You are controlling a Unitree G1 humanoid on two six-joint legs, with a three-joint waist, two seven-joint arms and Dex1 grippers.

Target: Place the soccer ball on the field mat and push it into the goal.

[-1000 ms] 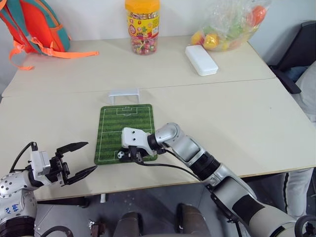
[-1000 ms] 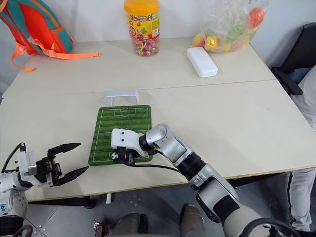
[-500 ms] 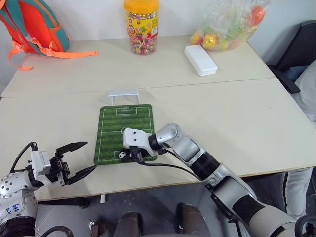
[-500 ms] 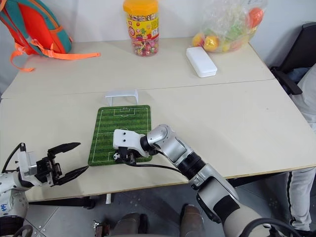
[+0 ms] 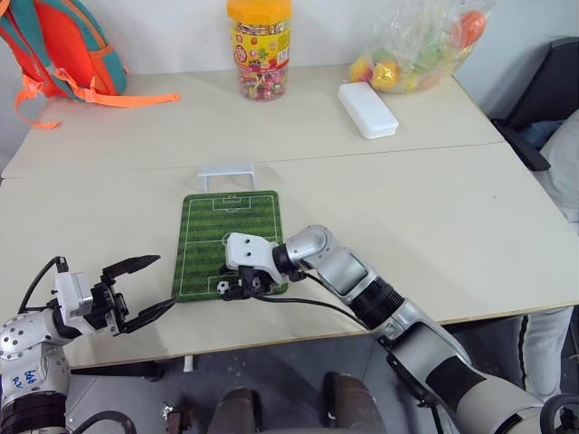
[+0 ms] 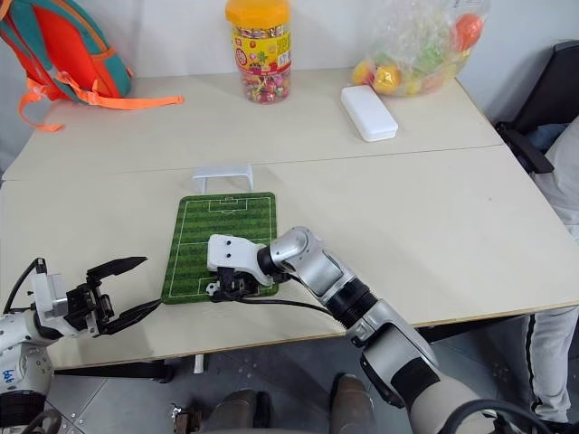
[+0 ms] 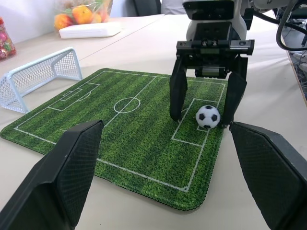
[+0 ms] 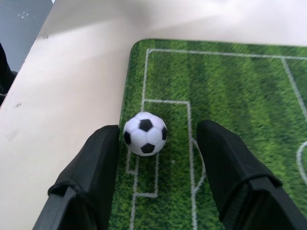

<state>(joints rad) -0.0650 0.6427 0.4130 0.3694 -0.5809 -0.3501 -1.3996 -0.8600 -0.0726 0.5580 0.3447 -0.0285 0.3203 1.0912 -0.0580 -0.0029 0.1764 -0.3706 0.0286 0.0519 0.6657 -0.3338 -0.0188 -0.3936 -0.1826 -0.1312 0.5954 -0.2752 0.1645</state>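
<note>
my right gripper (image 8: 156,143) stands with its jaws apart now, and the soccer ball (image 8: 145,133) sits between the 2 fingers, not squeezed. it rests on the field mat (image 7: 129,143), inside the small box at the near end, close to the near edge. one finger (image 8: 98,158) is just beside the ball, maybe touching it; the other finger (image 8: 225,163) is clearly apart from it. so i judge that the placing is done and the push is not yet begun.

my left gripper (image 5: 136,291) hangs off the near left corner of the mat, jaws wide, holding nothing.

the goal (image 5: 226,174) stands at the far end of the mat, just at its edge, so the ball must travel the whole length of the pitch.

what could go wrong, in my opinion:

- the ball is very light and round. if i lift my fingers carelessly, the close finger can flick it sideways, and it may roll off the mat and then off the table (image 5: 434,217) edge, which is near.
- if i push off centre, the ball will curve and miss the goal, which is narrow compared with the mat.
- a push that is too strong can send the ball past the frame or move the light frame itself.
- a finger pressed too low can drag the mat and shift it from the goal.

the candy jar (image 5: 261,50), the white box (image 5: 368,109), the bag of toy fruit (image 5: 421,45) and the backpack (image 5: 59,45) are well apart, at the far side.
</note>
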